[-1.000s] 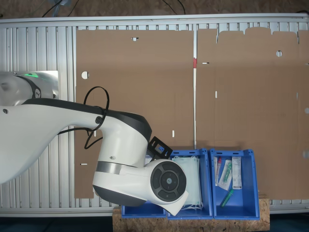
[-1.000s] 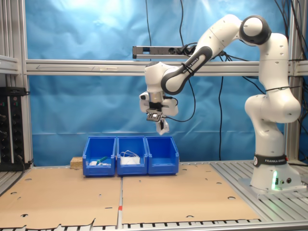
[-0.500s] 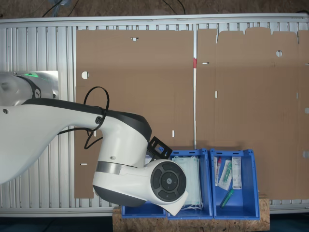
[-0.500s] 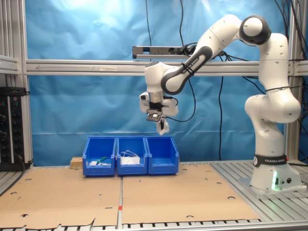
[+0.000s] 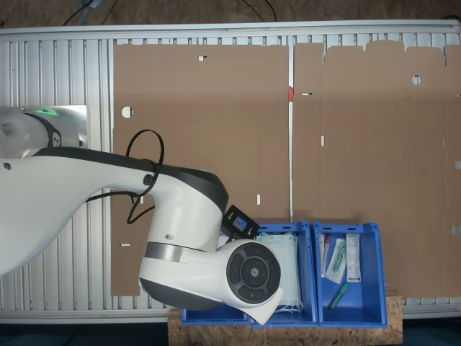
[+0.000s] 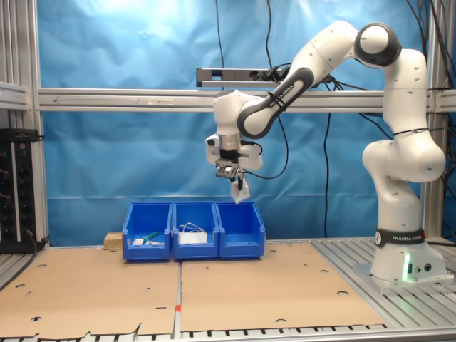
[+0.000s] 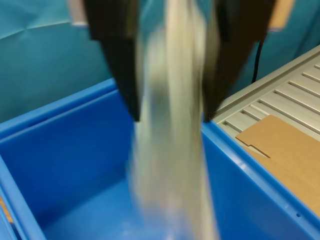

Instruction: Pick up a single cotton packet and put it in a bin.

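The cotton packet (image 7: 170, 150) is a pale, vertically smeared strip between my gripper's (image 7: 170, 117) two dark fingers (image 7: 122, 75), which stand apart on either side of it. It hangs over the inside of an open blue bin (image 7: 65, 165). In the second exterior view the gripper (image 6: 229, 171) is high above the row of bins. The white packet (image 6: 241, 191) dangles just under it, over the bin (image 6: 241, 231) at the second exterior view's right end.
Three blue bins stand side by side at the table's edge. The middle bin (image 5: 308, 274) holds pale-green masks, and the end bin (image 5: 374, 274) holds small packets and a green item. Brown cardboard sheets (image 5: 216, 122) cover the table. The arm's base (image 6: 402, 263) is at the second exterior view's right.
The gripper has begun to open and the packet now hangs a little lower beneath it. In the wrist view it smears downward between the parted fingers.
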